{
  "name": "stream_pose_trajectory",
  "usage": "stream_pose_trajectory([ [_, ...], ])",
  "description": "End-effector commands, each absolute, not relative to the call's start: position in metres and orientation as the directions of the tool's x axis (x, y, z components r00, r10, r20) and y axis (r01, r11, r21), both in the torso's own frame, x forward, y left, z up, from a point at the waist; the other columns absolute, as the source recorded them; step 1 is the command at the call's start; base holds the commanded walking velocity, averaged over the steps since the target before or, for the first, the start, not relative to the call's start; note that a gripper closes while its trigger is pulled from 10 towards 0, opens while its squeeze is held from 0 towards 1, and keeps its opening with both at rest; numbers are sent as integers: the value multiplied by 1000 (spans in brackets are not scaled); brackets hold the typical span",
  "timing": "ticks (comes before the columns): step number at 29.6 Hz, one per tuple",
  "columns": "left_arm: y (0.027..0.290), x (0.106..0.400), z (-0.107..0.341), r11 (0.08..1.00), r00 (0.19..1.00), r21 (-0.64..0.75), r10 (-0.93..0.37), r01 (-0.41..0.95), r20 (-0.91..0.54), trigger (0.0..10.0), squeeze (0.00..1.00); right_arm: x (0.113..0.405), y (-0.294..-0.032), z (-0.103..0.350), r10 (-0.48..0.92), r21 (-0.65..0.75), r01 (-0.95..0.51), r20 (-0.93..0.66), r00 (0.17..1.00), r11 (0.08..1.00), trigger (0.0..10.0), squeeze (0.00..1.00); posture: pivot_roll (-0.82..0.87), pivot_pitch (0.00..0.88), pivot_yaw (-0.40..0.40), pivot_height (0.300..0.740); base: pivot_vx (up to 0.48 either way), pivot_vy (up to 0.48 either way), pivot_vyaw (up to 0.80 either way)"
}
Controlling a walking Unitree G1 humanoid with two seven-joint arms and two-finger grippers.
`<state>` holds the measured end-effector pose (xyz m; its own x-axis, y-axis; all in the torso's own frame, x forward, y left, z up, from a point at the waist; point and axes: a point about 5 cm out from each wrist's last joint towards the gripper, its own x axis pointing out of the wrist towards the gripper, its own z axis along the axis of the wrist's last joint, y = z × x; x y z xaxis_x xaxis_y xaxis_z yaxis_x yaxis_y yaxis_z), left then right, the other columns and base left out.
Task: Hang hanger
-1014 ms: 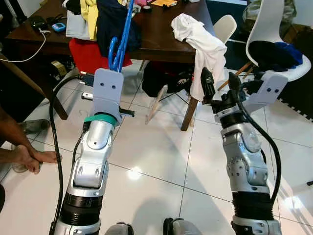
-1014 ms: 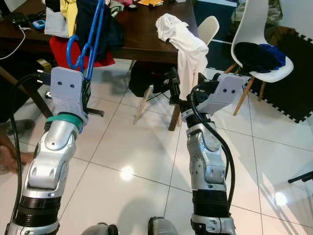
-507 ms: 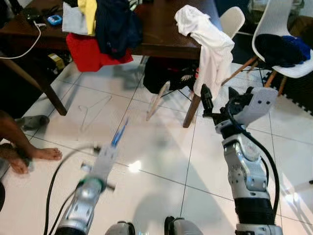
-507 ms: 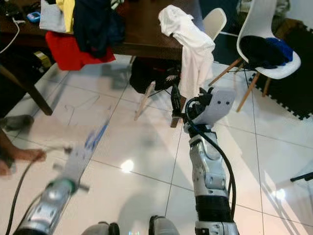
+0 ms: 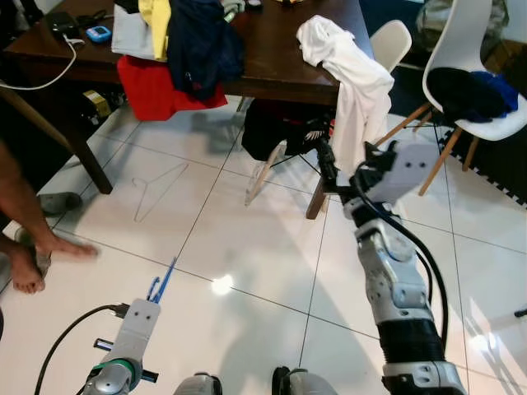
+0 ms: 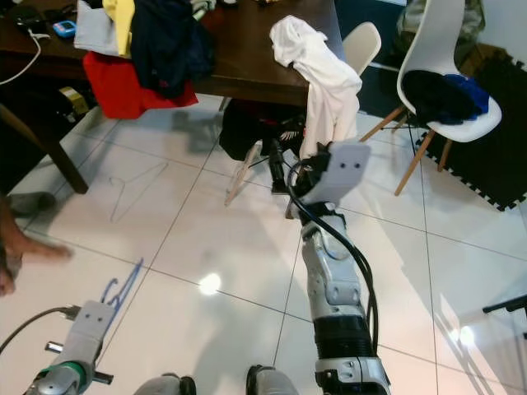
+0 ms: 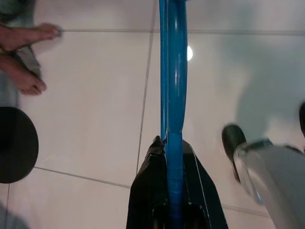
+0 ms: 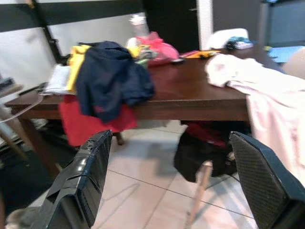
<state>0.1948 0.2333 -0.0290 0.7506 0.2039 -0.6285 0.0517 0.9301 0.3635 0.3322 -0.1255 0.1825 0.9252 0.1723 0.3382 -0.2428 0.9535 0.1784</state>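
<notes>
- Two hangers are in play: the blue hanger you hold in the left gripper, and a thin wire hanger lying on the floor tiles to the far left, near the table.
- Your left gripper's two black fingers are pressed onto the blue hanger's shaft, one on each side, so the grip looks sound.
- Your left arm is low, near your own feet, and the blue hanger points out over the floor, not toward any rail.
- Your right gripper is spread wide with nothing between its fingers, raised in front of the table's near right corner.
- By my reading, the pick-up is done and the hanging is all still ahead; you have no rail, rod or hook in sight to hang it on, so finding one comes first.
- Your head views give you the room: clothes piled on the table, a white shirt draped over its right corner, a white chair at the far right, and a person's bare feet at the left edge.
- Your left wrist view gives what the head views cannot: the actual pinch on the hanger.
- Your right wrist view looks level along the tabletop and shows the open fingers plainly.
</notes>
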Motion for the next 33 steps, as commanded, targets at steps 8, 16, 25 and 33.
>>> stream_pose_trajectory([
  [8,226,174,-50,942,709,332,265,-46,-653,10000,0,342,-121,185,237,125,-289,321,917,949,10000,0,184,0,-86,740,0,0,0],
  [16,223,172,-55,950,695,302,267,-75,-667,10000,0,350,-125,188,189,127,-240,321,928,963,10000,0,174,0,-86,740,0,0,566],
  [25,215,167,-61,948,690,303,282,-94,-667,10000,0,349,-130,180,198,85,-231,282,939,969,10000,0,146,11,-92,740,0,0,745],
  [33,211,168,-64,949,693,296,286,-108,-662,10000,0,349,-133,179,200,70,-228,277,940,971,10000,0,123,12,-91,740,0,0,681],
])
